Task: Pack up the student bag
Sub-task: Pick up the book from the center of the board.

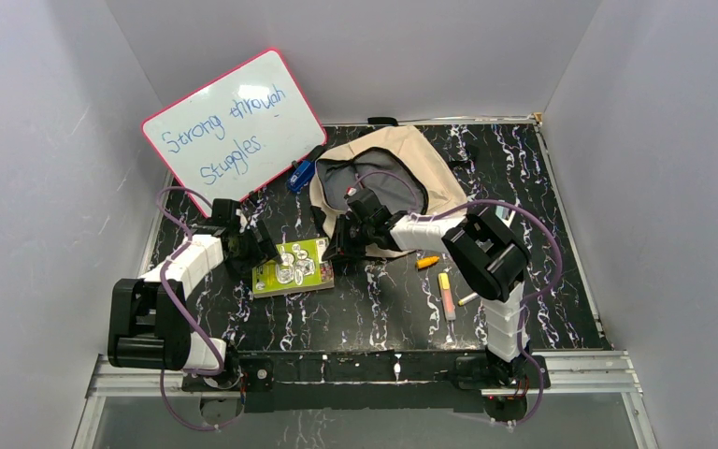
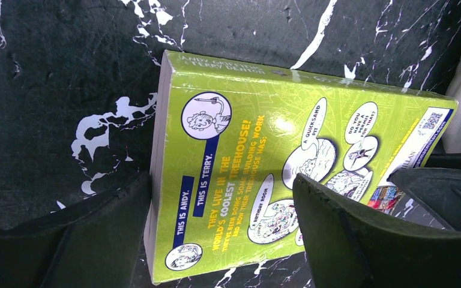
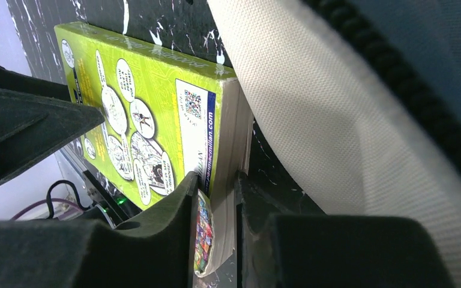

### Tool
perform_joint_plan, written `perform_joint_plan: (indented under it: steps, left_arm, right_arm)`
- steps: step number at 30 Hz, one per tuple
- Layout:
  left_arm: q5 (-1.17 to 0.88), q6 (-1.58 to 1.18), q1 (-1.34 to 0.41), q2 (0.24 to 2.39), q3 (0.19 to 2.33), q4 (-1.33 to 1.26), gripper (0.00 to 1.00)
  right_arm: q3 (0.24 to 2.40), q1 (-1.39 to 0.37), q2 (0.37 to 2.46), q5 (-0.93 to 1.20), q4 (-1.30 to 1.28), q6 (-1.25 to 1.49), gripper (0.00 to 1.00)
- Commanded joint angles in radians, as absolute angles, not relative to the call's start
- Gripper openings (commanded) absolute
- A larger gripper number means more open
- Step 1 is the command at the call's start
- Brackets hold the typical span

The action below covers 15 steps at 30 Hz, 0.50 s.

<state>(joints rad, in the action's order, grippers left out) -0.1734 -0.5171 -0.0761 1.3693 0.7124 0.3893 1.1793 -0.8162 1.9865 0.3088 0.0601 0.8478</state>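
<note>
The beige student bag lies open at the back centre, its grey lining showing; its fabric fills the right of the right wrist view. A lime-green paperback book lies flat in front of it and to its left. My right gripper is shut on the book's right edge near a corner, fingers pinching cover and pages. My left gripper is open at the book's left side, with one finger beside the page edge and the other above the cover.
A pink-framed whiteboard leans at the back left. A blue item lies by the bag. An orange marker, a yellow highlighter and a small pen lie on the black marble table at the right.
</note>
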Motion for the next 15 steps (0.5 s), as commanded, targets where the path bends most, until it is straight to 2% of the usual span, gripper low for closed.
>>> perform_joint_plan:
  steps: [1,4,5,15]
  left_arm:
    - [-0.242,-0.535,-0.092,1.359,0.703,0.366,0.82]
    - [-0.24,-0.522,-0.092,1.356,0.721,0.367,0.83]
    - [-0.237,-0.515,-0.092,1.351,0.732,0.37,0.83]
    - [-0.153,-0.349,-0.092,1.214,0.98,0.46,0.89]
  right_arm:
    - [1.173,-0.836,1.966,0.298,0.106,0.855,0.2]
    - [1.171,-0.835,1.944,0.289,0.11,0.832,0.03]
    - [1.169,-0.835,1.937,0.286,0.115,0.82,0.0]
    - [1.083,-0.835,1.825,0.222,0.219,0.572,0.0]
